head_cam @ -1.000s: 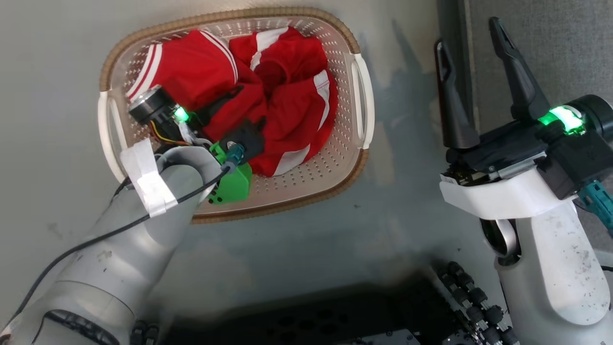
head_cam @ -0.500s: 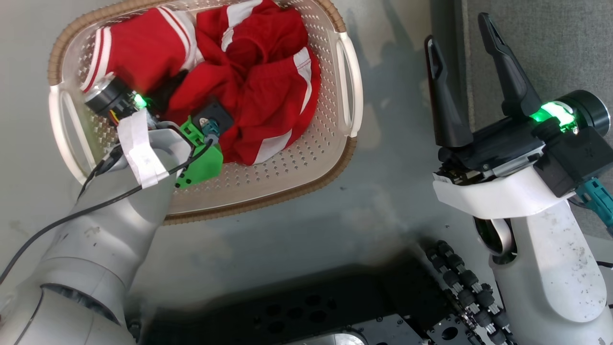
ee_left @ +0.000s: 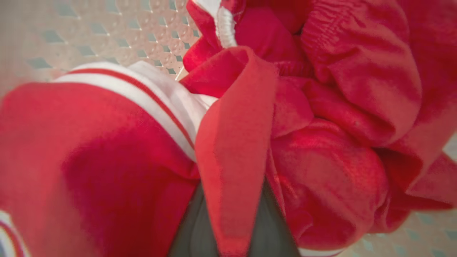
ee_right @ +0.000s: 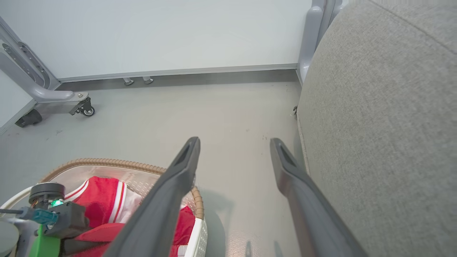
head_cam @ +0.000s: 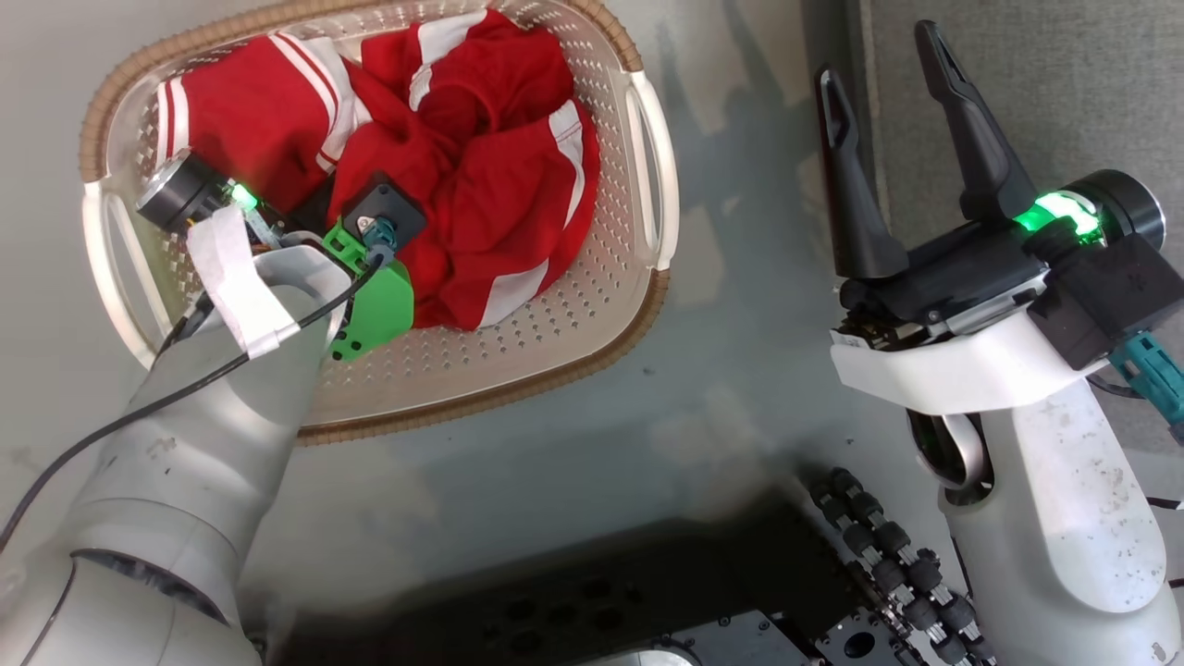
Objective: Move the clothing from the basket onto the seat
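Left gripper (ee_left: 234, 217) first: in the left wrist view its two dark fingers press in on a standing fold of the clothing (ee_left: 235, 142), so I read it as pinching fabric, with no lift made yet. The clothing is soft, bright red and crumpled, with white stripes and a white trim band. It sits heaped at the upper left of the head view, all of it inside the basket (head_cam: 518, 384). It looks like more than one garment tangled together, though I cannot tell how many. The basket stands on the pale floor (head_cam: 592, 462). The seat (head_cam: 1045, 83), grey fabric, lies at the upper right, apart from the basket. My right gripper (head_cam: 879, 55) hovers between them, spread wide and empty. I judge the step in hand to be the grasp. Next I need a lift clear of the rim, then a carry across to the seat, watching for a second garment dragging along.
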### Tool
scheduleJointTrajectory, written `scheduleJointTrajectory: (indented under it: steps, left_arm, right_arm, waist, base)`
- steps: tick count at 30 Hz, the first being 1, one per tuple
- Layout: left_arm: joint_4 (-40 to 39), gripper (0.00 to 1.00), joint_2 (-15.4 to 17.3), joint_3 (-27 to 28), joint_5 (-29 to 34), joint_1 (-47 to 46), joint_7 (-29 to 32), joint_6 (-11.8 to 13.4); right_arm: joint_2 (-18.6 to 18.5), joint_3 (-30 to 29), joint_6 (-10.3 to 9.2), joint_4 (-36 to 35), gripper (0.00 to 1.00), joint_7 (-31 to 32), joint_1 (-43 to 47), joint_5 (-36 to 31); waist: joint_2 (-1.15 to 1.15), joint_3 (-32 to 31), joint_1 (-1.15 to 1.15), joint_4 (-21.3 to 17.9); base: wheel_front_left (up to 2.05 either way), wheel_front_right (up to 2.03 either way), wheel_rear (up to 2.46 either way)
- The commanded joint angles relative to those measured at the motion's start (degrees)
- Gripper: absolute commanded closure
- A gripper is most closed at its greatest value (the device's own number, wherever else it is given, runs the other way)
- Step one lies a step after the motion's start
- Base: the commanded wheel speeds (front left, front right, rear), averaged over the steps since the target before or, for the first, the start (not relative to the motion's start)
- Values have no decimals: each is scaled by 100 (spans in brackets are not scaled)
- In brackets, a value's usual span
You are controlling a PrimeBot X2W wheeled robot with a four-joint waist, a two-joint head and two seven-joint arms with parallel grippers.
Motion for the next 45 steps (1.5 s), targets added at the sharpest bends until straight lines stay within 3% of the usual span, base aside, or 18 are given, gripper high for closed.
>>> scheduleJointTrajectory:
  steps: [1,8,15,22,34,45]
  left_arm:
    - [5,100,-26,57,-67,92,-55,33]
    - [-204,100,-175,453,-637,528,-200,80]
    - [-1107,100,-231,665,-944,1351,-195,155]
    - [-1934,100,-328,1170,-1472,2202,-194,-81]
    - [-3386,100,-422,1767,-1651,3480,-192,-201]
    - [-4624,100,-458,2028,-1474,4128,-192,-226]
  right_arm:
    - [-9,22,-2,36,0,-12,-42,28]
    - [-10,26,-2,232,0,-12,121,-74]
    - [-11,127,-2,539,0,-13,420,-258]
    - [-16,183,-2,785,0,-12,851,-320]
    - [-15,222,-2,1216,0,-12,1903,-271]
    - [-13,414,-2,1381,0,-12,2458,-195]
  waist:
    - [10,-139,-1,-6]
    - [10,-791,-1,52]
    - [10,-1800,-1,175]
    - [10,-2855,-1,332]
    - [10,-4622,-1,569]
    - [10,-5462,-1,564]
  base:
    - [0,0,0]
    - [0,0,0]
    - [0,0,0]
    - [0,0,0]
    - [0,0,0]
    - [0,0,0]
